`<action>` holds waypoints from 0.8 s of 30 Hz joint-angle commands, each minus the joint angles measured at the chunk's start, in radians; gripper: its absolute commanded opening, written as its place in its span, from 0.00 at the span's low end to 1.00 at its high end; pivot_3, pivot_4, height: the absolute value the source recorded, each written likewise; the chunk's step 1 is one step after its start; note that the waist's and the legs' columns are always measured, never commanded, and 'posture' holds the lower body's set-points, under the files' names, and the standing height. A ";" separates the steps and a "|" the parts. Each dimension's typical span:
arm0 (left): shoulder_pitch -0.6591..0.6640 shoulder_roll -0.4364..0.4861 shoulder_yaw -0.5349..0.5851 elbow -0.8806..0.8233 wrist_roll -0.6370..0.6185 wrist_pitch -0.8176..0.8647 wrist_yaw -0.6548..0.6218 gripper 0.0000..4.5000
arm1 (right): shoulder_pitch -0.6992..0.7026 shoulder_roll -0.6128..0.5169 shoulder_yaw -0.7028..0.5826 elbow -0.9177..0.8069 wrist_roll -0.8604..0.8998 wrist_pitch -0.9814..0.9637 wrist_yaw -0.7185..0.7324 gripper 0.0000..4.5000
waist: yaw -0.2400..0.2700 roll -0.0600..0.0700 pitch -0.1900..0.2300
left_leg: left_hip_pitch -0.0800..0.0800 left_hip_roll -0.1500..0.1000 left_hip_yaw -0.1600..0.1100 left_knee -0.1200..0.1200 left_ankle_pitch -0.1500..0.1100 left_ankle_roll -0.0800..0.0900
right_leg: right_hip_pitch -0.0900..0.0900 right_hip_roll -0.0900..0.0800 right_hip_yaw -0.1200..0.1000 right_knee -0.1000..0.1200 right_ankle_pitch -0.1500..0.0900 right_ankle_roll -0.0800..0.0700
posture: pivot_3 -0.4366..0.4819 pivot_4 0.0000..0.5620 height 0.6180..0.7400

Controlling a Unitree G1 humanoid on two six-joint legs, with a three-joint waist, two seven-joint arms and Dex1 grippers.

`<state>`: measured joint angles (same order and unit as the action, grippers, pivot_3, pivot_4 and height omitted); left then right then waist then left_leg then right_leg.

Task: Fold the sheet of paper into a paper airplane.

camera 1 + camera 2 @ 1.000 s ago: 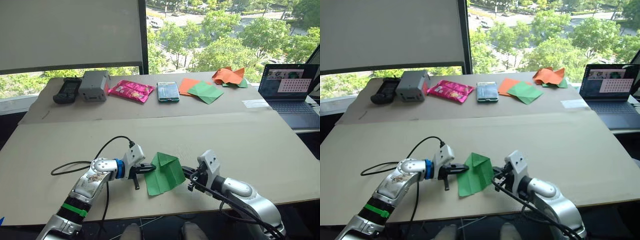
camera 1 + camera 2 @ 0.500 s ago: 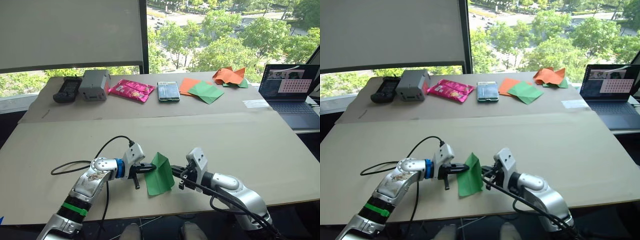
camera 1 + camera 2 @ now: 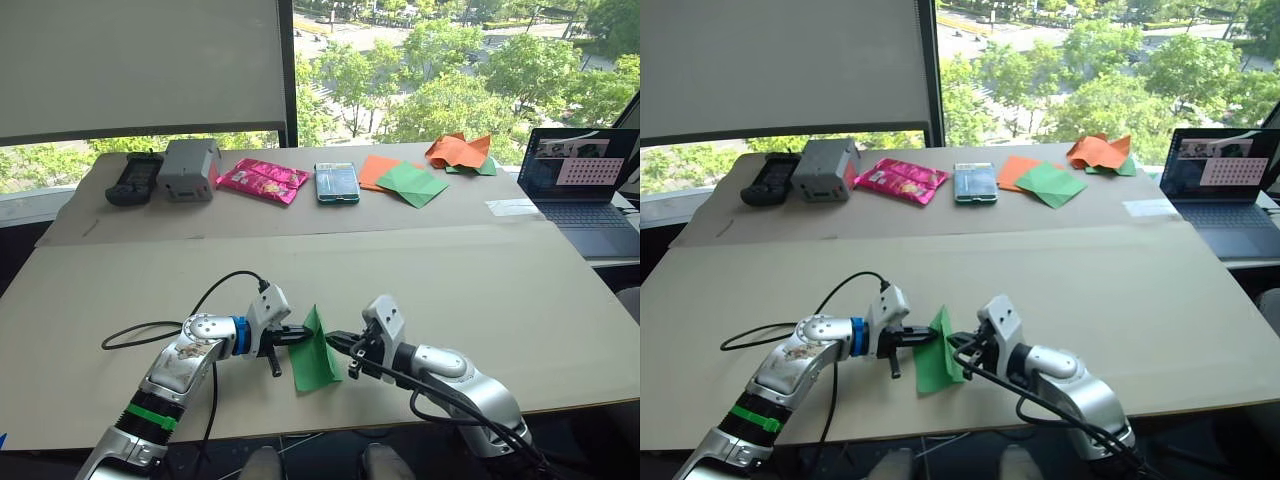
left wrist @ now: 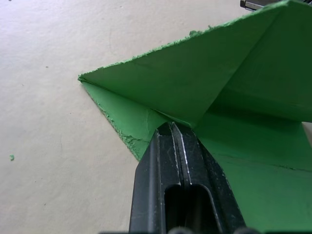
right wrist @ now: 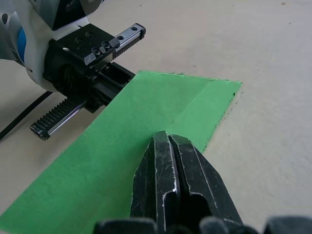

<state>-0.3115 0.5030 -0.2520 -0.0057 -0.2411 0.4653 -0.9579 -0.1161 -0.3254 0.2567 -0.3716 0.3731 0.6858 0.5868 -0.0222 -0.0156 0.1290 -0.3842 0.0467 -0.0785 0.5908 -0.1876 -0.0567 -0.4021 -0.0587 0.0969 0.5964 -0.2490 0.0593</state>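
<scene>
The sheet of paper (image 3: 316,360), bright green and creased, lies near the table's front edge with its right half raised and folded over toward the left, standing almost on edge. My left gripper (image 3: 303,336) is shut, its tip resting on the lower layer at the crease under the raised flap (image 4: 195,83). From the right, my right gripper (image 3: 331,338) is also shut and presses its tip against the outer face of the flap (image 5: 146,102). The two tips sit a few centimetres apart with the flap between them.
Along the back of the table lie a black handset (image 3: 134,180), a grey box (image 3: 188,170), a pink foil packet (image 3: 263,181), a small plastic case, orange and green sheets (image 3: 402,181) and crumpled orange paper (image 3: 457,151). A laptop (image 3: 585,190) stands at the right. A black cable (image 3: 150,335) trails behind my left arm.
My right gripper has swept left, pushing the paper's right half up and over toward the left gripper. The paper now looks much narrower. The left gripper has stayed put.
</scene>
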 commanded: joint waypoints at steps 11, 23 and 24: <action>-0.020 -0.035 -0.028 0.009 0.026 0.000 0.019 0.01 | -0.045 0.026 0.027 0.008 -0.021 -0.037 0.000 0.00 | -0.001 0.000 0.000 | 0.000 0.000 0.000 0.000 0.002 0.002 | 0.000 0.000 0.000 0.001 0.000 0.000 | 0.48 0.27 0.84; 0.051 0.077 0.081 -0.058 -0.006 0.035 0.022 0.01 | -0.091 0.074 0.075 0.110 -0.093 -0.049 -0.020 0.00 | -0.021 0.000 0.000 | 0.002 0.000 0.000 0.000 0.002 0.003 | 0.000 0.001 0.000 0.006 0.000 0.000 | 0.48 0.27 0.84; 0.055 0.082 0.089 -0.065 -0.010 0.040 0.023 0.01 | -0.091 0.075 0.076 0.115 -0.095 -0.051 -0.020 0.00 | -0.021 0.000 0.000 | 0.002 0.000 0.000 0.000 0.002 0.003 | 0.000 0.001 0.000 0.006 0.000 0.000 | 0.48 0.27 0.84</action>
<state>-0.2638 0.5673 -0.1878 -0.0482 -0.2456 0.4906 -0.9430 -0.1914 -0.2574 0.3359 -0.2449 0.2785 0.6592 0.5649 -0.0435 -0.0158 0.1289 -0.3826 0.0471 -0.0790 0.5903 -0.1860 -0.0540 -0.4022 -0.0577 0.0971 0.6032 -0.2486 0.0596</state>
